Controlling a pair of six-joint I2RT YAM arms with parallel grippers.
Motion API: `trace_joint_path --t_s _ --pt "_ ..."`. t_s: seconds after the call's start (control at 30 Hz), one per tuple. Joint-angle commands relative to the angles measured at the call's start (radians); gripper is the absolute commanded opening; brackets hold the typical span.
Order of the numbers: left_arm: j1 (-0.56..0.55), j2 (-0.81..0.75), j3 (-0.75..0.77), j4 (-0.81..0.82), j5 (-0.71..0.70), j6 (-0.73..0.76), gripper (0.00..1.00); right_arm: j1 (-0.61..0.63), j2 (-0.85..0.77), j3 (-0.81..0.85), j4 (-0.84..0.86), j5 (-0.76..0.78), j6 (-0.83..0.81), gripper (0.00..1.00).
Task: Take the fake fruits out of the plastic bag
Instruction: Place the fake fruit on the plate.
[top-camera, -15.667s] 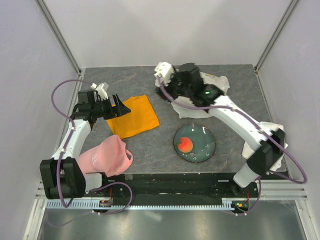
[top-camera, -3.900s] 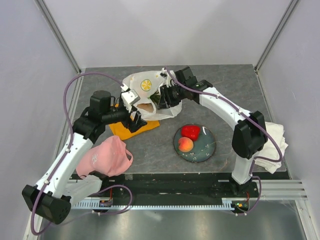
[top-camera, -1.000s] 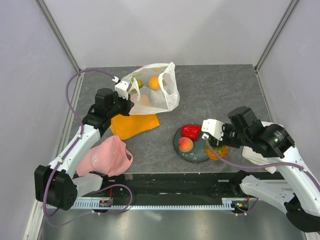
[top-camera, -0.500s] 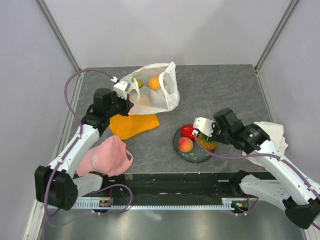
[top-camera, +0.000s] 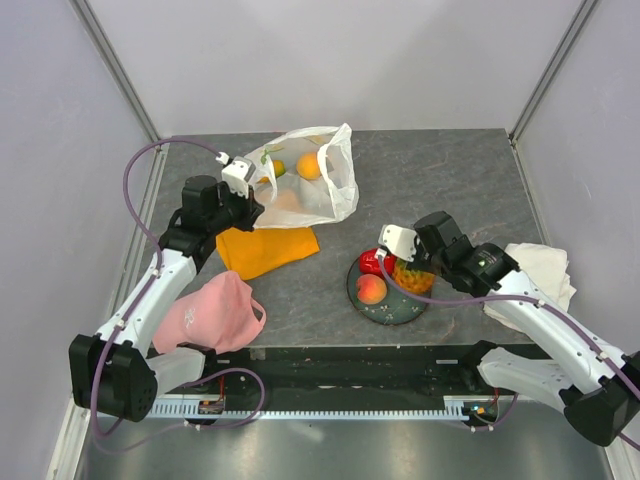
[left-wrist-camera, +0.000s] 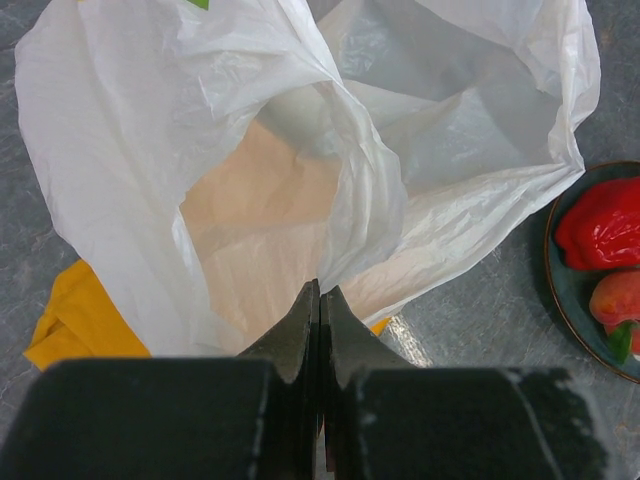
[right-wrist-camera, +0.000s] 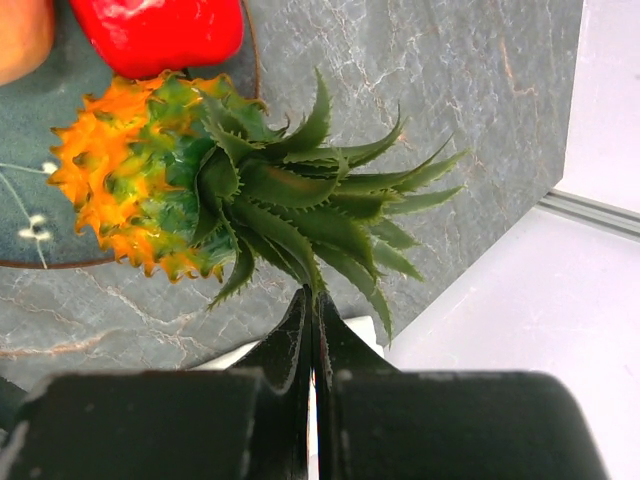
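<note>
Top external view; positions were recorded against the dark plate (top-camera: 393, 308).

- Red pepper (top-camera: 374, 262) and peach (top-camera: 371, 289): laid on the plate's left half, close together.
- Pineapple (right-wrist-camera: 150, 190): body was seen over the plate's right rim, just beside the red pepper. Contact with the plate could not be told. A leaf of its green crown was pinched by the right gripper (right-wrist-camera: 312, 303), jaws closed on it.
- Plastic bag (top-camera: 318, 195): found beyond the plate to its left, well apart. Its edge was clamped by the left gripper (left-wrist-camera: 320, 297), jaws pressed together on the film.
- Orange round fruits (top-camera: 309, 166): two were seen through the plastic bag.
- Orange cloth (top-camera: 268, 250): spread left of the plate, partly under the plastic bag.
- White towel (top-camera: 542, 270): lay right of the plate.
</note>
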Motion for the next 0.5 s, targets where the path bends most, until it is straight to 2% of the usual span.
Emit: trace_joint_path --t_s 0.0,0.1,0.2,0.33,0.47 --pt "0.005 -0.022 0.0 0.021 0.038 -0.033 0.02 -0.004 -0.028 0.0 0.015 -0.012 0.009 0.0" --pt "0.005 -0.026 -0.005 0.022 0.041 -0.033 0.02 -0.004 -0.04 0.003 0.0 -0.035 0.02 0.0" --pt "0.005 -0.033 -0.01 0.021 0.047 -0.033 0.02 -0.006 -0.048 0.037 -0.067 -0.078 0.023 0.1" --pt "0.005 -0.038 -0.022 0.028 0.055 -0.033 0.02 -0.005 -0.063 0.05 -0.117 -0.101 0.033 0.36" --pt "0.005 -0.041 -0.026 0.033 0.062 -0.034 0.02 -0.006 -0.051 0.087 -0.141 -0.092 0.049 0.48"
